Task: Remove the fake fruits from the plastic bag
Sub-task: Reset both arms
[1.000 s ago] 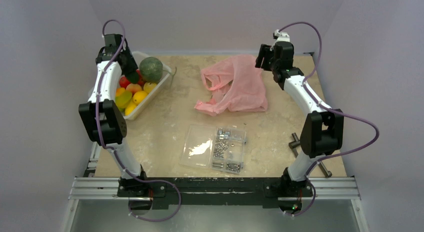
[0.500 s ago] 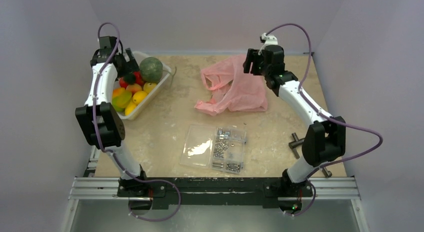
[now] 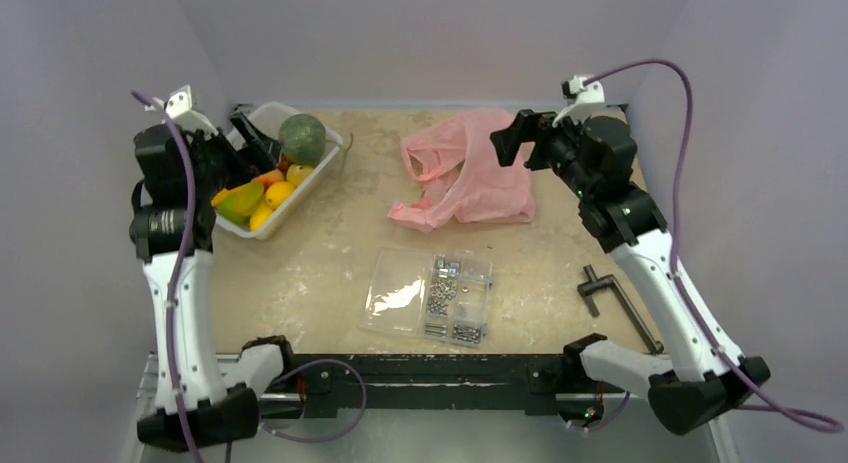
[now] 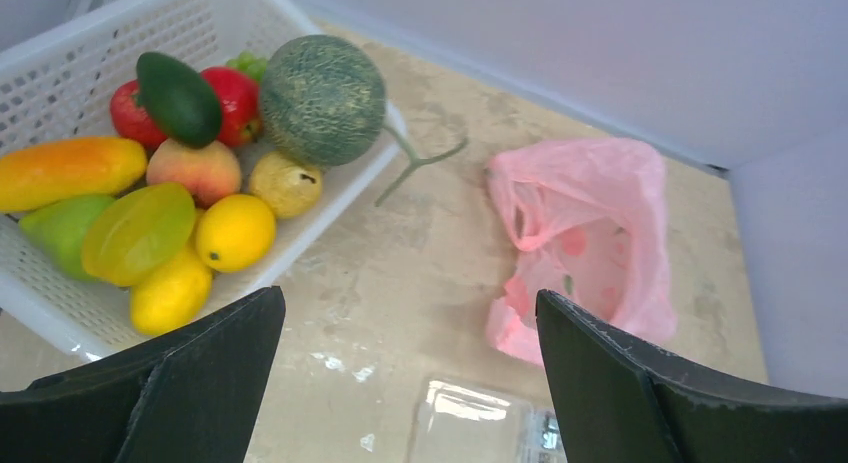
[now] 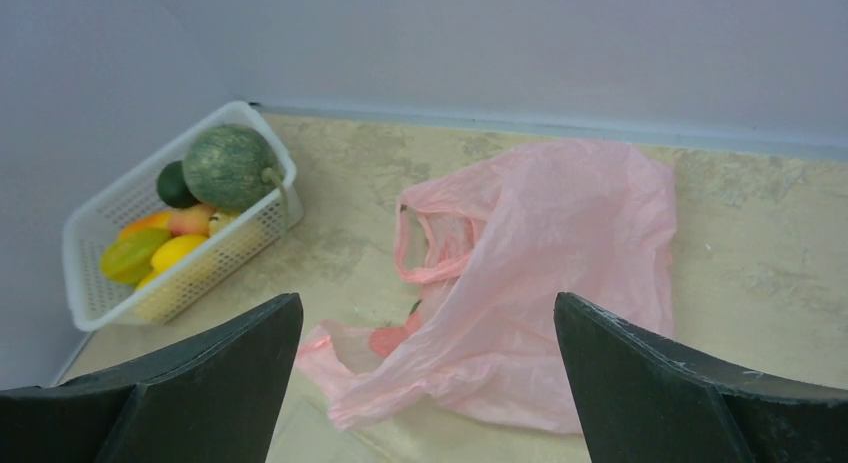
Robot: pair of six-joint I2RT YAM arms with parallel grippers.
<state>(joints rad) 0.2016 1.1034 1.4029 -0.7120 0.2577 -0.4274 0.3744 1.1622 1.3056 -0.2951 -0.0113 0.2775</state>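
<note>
The pink plastic bag (image 3: pixel 470 178) lies crumpled and mostly flat at the back middle of the table. It also shows in the left wrist view (image 4: pixel 590 223) and the right wrist view (image 5: pixel 560 253). A small reddish shape (image 5: pixel 388 339) shows through its near end. The grey-green melon (image 3: pixel 302 138) (image 4: pixel 322 100) (image 5: pixel 229 168) rests in the white basket (image 3: pixel 300 196) with several red, yellow, orange and green fruits (image 4: pixel 235 233). My left gripper (image 3: pixel 255 135) (image 4: pixel 408 295) is open and empty, raised beside the basket. My right gripper (image 3: pixel 505 138) (image 5: pixel 427 298) is open and empty, raised above the bag's right side.
A flat clear case of metal screws (image 3: pixel 430 293) (image 4: pixel 470 423) lies at the front middle. A black metal tool (image 3: pixel 615 293) lies at the right edge. The melon's green stem (image 4: pixel 420 163) hangs over the basket rim. Walls close in the back and sides.
Both arms have lifted. Bag and fruits have not moved.
</note>
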